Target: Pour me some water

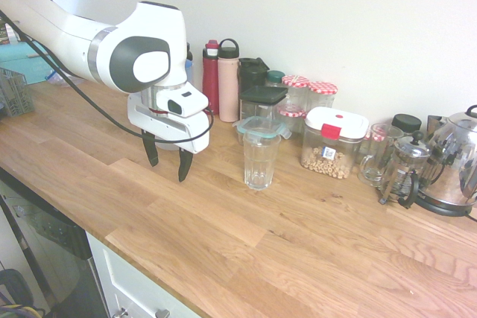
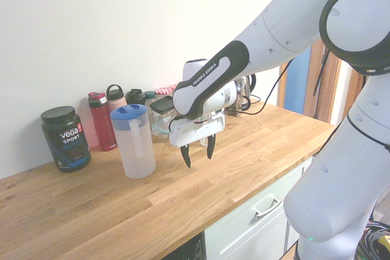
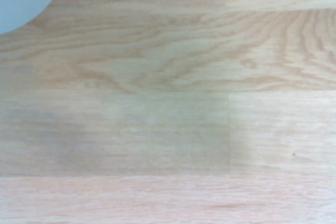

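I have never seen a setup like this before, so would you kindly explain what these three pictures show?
The machine is a single white robot arm ending in a two-finger gripper. Two pictures come from room cameras viewing it from opposite sides; the third comes from a camera on its wrist, looking closely at the wooden counter.

On the counter stand a pitcher with a blue lid, a clear glass, drink bottles, a black Vega Sport tub, storage containers, a French press and a kettle. The gripper is open and holds nothing; its fingers hang above the counter.
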